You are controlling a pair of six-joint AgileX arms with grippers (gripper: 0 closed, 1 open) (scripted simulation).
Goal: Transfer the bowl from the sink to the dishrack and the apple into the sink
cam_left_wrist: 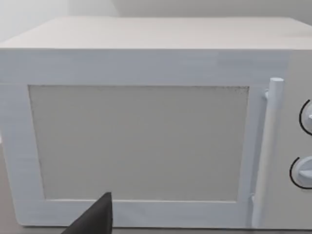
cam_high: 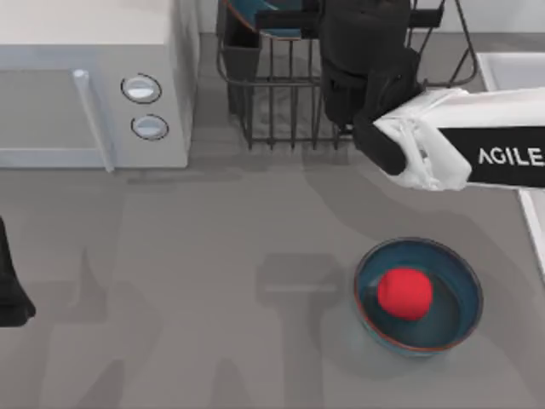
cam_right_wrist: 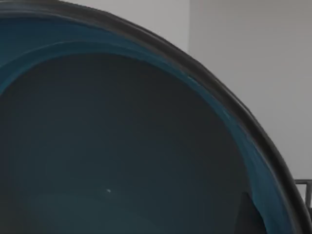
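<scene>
One grey table [cam_high: 213, 281], white microwave [cam_high: 85, 85]

A teal-blue bowl [cam_high: 277, 19] with a thin rust-red rim is held over the dark wire dishrack [cam_high: 281, 94] at twelve o'clock on the desk [cam_high: 213, 273]. The red apple [cam_high: 404, 292] rests inside a second, matching bowl [cam_high: 456, 319], upright at five o'clock. The pale sink [cam_high: 511, 72] edge lies at two o'clock.
</scene>
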